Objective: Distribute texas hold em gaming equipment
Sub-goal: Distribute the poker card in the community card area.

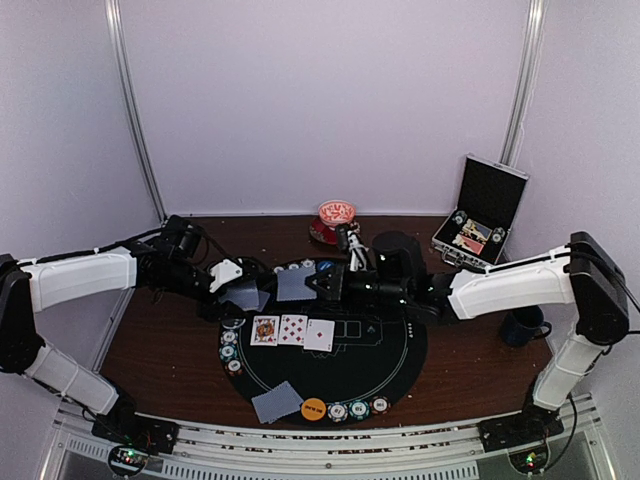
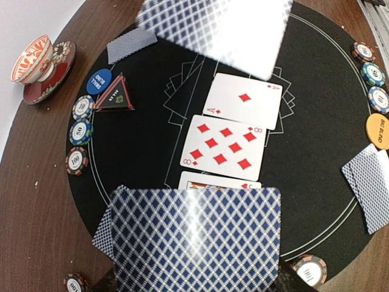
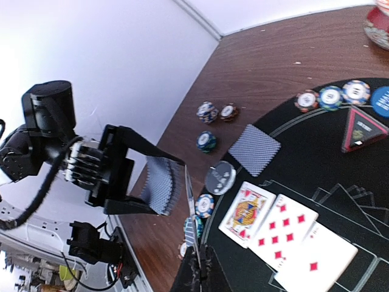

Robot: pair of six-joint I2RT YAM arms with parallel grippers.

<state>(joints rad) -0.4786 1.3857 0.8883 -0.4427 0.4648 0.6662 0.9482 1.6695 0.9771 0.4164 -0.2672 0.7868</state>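
My left gripper (image 1: 240, 286) is part open around a fanned deck of blue-backed cards (image 2: 194, 237), held over the mat's left edge. My right gripper (image 3: 199, 250) is shut on a single card (image 3: 190, 201), seen edge-on just beside that deck (image 3: 157, 182); from above, the card (image 1: 293, 284) hangs between both grippers. Three face-up cards (image 1: 292, 330) lie in a row on the mat. Face-down cards (image 1: 276, 401), an orange button (image 1: 314, 408) and chips (image 1: 358, 408) sit at the near edge. More chips (image 2: 81, 131) and a blue button (image 2: 100, 81) line the far side.
The round black mat (image 1: 400, 350) covers the middle of the brown table. A red-and-white bowl on a saucer (image 1: 336, 215) stands at the back, an open silver-edged case (image 1: 482, 215) at the back right, and a dark mug (image 1: 522, 325) at the right.
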